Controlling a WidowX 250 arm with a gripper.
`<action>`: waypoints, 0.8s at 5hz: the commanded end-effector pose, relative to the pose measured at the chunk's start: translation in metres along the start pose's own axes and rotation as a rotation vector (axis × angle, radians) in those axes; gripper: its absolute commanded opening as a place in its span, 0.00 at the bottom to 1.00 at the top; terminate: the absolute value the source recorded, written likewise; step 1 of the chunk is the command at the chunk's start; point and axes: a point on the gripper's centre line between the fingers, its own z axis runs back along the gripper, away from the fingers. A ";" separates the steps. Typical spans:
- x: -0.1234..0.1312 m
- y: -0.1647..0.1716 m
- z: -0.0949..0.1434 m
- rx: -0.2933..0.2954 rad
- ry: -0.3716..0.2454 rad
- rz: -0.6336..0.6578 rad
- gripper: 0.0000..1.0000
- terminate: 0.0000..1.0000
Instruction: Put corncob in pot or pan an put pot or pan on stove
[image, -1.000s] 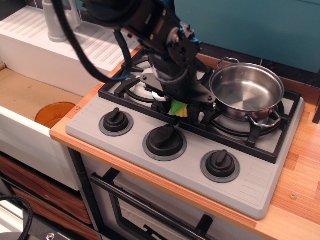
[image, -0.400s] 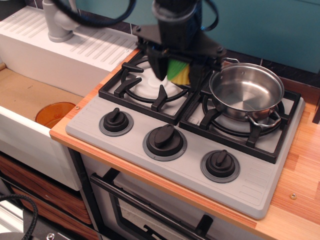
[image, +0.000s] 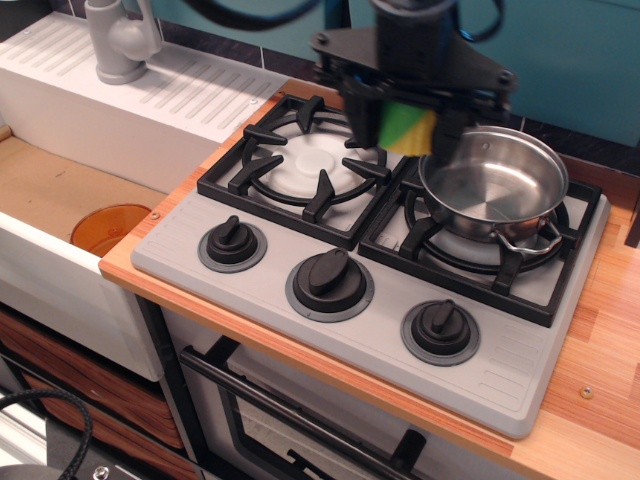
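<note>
My gripper (image: 407, 125) is shut on the corncob (image: 405, 127), a green husk with yellow kernels at its lower end. It holds the corncob in the air just left of the pot's rim. The shiny steel pot (image: 493, 187) is empty and sits on the right burner of the grey stove (image: 380, 330). The left burner (image: 300, 165) with its white disc is bare. The black gripper body hides the back of the stove between the burners.
Three black knobs (image: 329, 279) line the stove's front. An orange round dish (image: 108, 228) lies in the sink at left. A grey tap (image: 120, 40) stands on the white drainboard. A wooden counter (image: 600, 380) runs to the right.
My gripper has lifted the corncob from the grate between the burners and carried it up and to the right, toward the pot. The pot has not moved.
</note>
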 end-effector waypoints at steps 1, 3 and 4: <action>0.029 -0.028 -0.009 -0.007 -0.077 0.028 0.00 0.00; 0.045 -0.049 -0.033 -0.013 -0.114 0.056 0.00 0.00; 0.052 -0.050 -0.043 -0.026 -0.129 0.052 1.00 0.00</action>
